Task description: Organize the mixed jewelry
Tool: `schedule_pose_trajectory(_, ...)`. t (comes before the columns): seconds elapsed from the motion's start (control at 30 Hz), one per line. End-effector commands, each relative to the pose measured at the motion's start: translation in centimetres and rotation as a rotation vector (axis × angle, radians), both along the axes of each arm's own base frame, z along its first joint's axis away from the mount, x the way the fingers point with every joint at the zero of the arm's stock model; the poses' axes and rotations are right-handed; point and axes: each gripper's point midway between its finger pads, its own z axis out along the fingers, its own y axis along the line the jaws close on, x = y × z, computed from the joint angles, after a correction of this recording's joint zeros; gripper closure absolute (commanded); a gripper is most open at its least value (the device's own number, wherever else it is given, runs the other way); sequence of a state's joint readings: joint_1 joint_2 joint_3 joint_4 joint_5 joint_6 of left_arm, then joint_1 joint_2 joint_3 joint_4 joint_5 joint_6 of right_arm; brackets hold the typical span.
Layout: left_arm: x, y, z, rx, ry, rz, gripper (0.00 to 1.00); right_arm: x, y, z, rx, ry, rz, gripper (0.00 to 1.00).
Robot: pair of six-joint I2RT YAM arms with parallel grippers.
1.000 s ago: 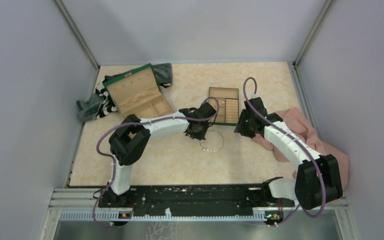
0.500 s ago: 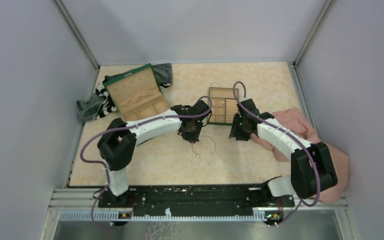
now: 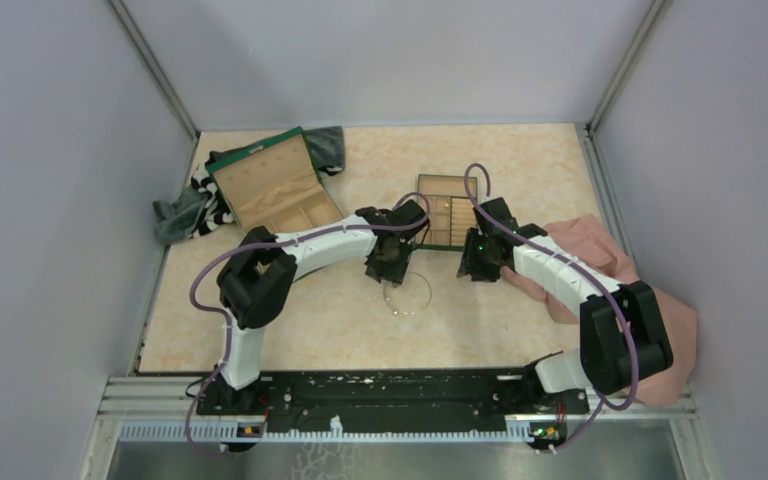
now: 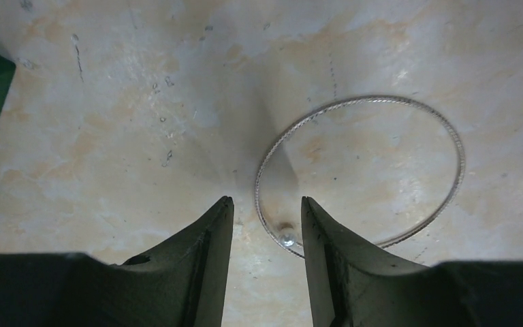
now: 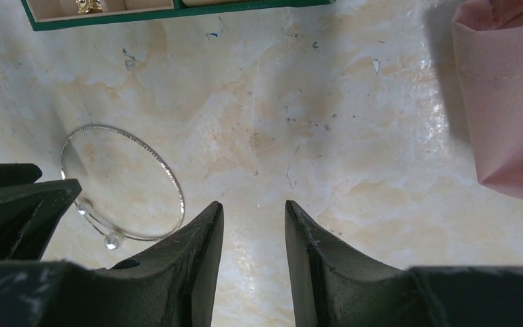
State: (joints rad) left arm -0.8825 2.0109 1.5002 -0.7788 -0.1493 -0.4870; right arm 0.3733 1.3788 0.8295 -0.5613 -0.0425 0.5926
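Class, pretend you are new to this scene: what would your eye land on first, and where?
A silvery hoop lies on the table at centre, its beaded end between the open jaws of the left gripper. Behind it sits a green-edged compartment tray; far left, an open green box; at right, a pink cloth.

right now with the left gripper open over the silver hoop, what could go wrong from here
1. The hoop is thin wire lying flat on the table; the left gripper, open, straddles its beaded end, so closing could slip off the wire or scrape the table.
2. The right gripper, open and empty, hovers right beside the same hoop; if both arms reach for it they may collide.
3. The pink cloth near the right arm could snag.
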Motion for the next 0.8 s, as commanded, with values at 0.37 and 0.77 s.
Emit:
schedule_pose_trajectory(0.37, -3.2, 3.3, -4.3, 0.086, 0.114, 0.089, 0.8, 1.2, 0.6, 1.2, 0.016, -0.067, 0.025, 0.61)
schedule_pose_trajectory(0.77, 0.7, 1.2, 3.4, -0.104, -0.136, 0.113, 1.0, 1.5, 4.5, 4.7, 0.252, -0.202, 0.131, 0.6)
